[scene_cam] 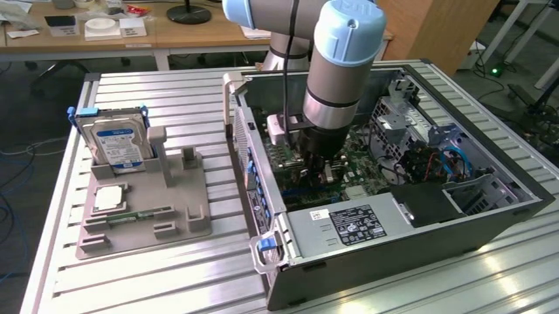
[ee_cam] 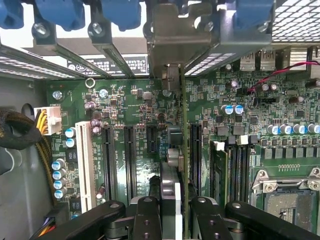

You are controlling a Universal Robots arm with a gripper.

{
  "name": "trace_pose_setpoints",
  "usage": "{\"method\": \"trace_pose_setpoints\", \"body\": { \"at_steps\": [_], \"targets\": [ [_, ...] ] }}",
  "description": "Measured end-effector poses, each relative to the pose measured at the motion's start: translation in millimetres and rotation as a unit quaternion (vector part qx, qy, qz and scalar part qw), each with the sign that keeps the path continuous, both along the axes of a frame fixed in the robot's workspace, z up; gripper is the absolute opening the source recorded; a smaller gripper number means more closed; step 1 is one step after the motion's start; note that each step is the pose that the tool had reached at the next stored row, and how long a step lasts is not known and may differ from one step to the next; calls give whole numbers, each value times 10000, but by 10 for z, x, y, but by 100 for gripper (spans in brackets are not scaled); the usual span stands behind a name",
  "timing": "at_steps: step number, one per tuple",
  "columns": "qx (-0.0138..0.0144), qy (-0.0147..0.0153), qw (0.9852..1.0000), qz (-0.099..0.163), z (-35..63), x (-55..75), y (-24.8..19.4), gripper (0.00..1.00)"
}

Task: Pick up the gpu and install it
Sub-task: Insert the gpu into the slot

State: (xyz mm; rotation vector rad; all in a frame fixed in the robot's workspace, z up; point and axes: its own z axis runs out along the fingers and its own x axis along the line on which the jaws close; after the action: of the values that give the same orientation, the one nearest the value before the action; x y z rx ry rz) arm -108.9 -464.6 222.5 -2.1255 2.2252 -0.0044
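The gripper is clamped on the gpu, held edge-on inside the computer case just above the motherboard. If the card edge sits beside its slot, pressing could jam or bend it.

The open computer case is viewed from above and afar; its motherboard, shared, is viewed closely by the wrist camera.

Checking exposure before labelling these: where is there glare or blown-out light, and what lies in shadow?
Exterior view: bright glare on the ribbed aluminium table near the computer case. Wrist view: washed-out white behind the slot brackets; motherboard evenly lit, hand dark.
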Motion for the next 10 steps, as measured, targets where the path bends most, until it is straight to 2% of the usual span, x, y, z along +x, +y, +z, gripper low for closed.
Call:
{"method": "trace_pose_setpoints", "body": {
  "at_steps": [10],
  "targets": [
    [-1,1,10000,0,-5,-1,-1,28]
  ]
}}
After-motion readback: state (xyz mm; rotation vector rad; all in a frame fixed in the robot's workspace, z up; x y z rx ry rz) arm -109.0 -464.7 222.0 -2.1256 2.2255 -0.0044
